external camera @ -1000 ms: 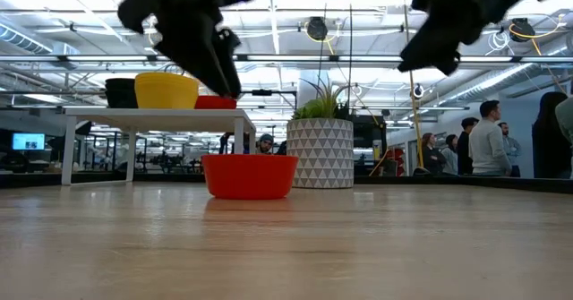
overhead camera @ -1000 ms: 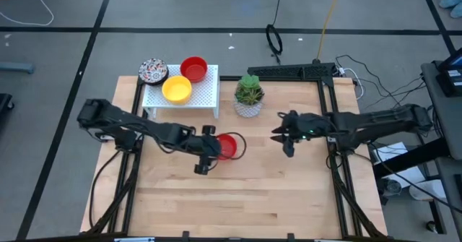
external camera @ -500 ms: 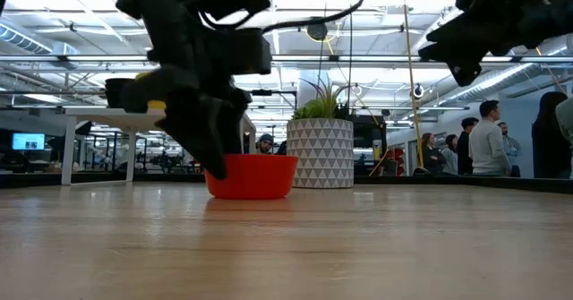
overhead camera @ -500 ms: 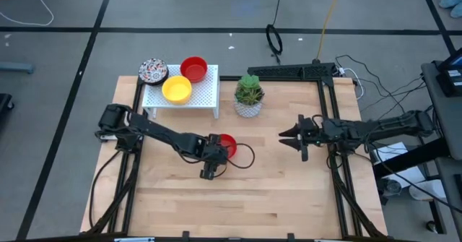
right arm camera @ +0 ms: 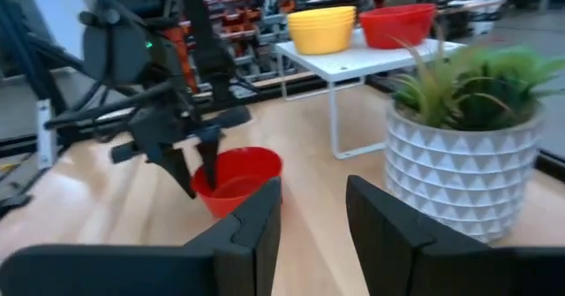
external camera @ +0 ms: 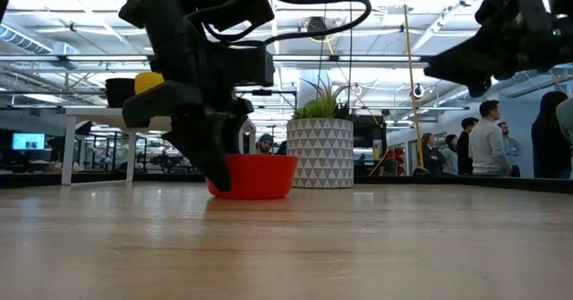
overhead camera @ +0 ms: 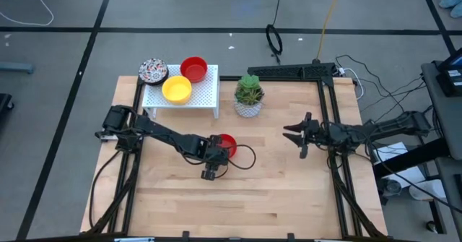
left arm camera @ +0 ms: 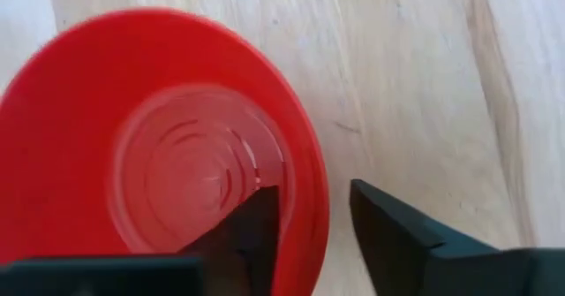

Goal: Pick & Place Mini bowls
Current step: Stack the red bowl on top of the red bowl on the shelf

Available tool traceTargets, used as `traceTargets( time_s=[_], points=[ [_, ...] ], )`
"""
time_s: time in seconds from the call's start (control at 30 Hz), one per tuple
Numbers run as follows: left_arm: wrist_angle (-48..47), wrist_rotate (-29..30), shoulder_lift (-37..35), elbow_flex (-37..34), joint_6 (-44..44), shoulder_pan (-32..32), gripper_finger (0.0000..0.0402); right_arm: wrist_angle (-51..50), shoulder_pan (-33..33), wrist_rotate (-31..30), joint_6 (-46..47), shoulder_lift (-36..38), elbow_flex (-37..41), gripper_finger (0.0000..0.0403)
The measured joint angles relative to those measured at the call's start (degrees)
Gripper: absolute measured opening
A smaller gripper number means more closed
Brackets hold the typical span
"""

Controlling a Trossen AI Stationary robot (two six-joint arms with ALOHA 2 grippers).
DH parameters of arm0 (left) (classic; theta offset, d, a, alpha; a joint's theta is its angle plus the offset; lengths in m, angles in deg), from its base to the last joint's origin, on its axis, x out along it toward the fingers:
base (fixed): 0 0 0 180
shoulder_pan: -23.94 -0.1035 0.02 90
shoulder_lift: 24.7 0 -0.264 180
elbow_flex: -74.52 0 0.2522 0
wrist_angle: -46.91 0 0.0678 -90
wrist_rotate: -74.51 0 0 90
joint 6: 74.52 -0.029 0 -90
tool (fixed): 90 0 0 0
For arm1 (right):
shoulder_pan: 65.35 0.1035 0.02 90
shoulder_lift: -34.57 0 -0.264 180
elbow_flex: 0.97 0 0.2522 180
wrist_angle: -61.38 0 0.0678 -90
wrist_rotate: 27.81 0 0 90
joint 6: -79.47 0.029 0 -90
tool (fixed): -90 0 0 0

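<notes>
A red mini bowl stands upright on its base on the wooden table, also seen in the left wrist view. My left gripper is open, slants down at the bowl's left side and straddles the rim. One finger is inside, the other outside. My right gripper hovers open and level near the table's right side, holding nothing. A patterned bowl, a red bowl and a yellow bowl sit on a white shelf at the far left. My left gripper has the red bowl's rim between its fingers, coming from above and from the table's left. A strip of table shows between the outer finger and the rim. Whether the inner finger touches the wall I cannot tell. The bowl rests on the table.
A potted green plant in a white patterned pot stands just right of the shelf, beyond the red bowl. Bare wood stretches across the table's near half and middle. People stand in the room beyond the far right.
My left gripper has come down from above the red bowl until its fingers straddle the rim; the bowl has stayed in place. My right gripper has drawn back toward the table's right edge, sunk a little and tipped up until it points level.
</notes>
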Motion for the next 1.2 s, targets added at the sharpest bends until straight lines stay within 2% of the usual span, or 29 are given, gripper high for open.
traceTargets(
  time_s=[0.33, 0.57, 0.73, 0.9, 1.0, 1.1, 1.2],
  points=[
    [-0.5, 0.0, 0.0, 0.0, 0.2, -1.3, 0.0011, 13.1, 2.6, -7.9, -8.0, 0.7, 6.3, 0.0116],
    [-1.1, 0.0, -0.7, 0.0, -0.1, -2.2, 0.0023, 13.8, 3.8, -9.0, -11.2, 0.8, 7.0, 0.0116],
    [-2.3, 0.0, -4.0, 0.0, 0.0, -3.3, 0.0007, 13.3, 3.9, -9.0, -12.7, 0.8, 7.1, 0.0116],
    [-2.6, 0.0, -11.1, 0.0, -0.2, -4.7, 0.0021, 13.3, 3.9, -7.3, -11.2, 0.8, 7.1, 0.0116],
    [-2.4, 0.8, -16.3, 0.0, -1.9, -5.5, 0.0012, 13.5, 3.7, -7.8, -10.1, 0.8, 7.1, 0.0116],
    [-2.1, 3.9, -22.1, 0.0, -4.4, -6.6, 0.0007, 13.6, 3.8, -10.2, -12.0, 0.8, 7.2, 0.0116],
    [-1.6, 9.7, -27.3, 0.0, -7.5, -8.1, 0.0019, 13.5, 3.7, -10.5, -14.2, 0.8, 7.2, 0.0116]
  ],
)
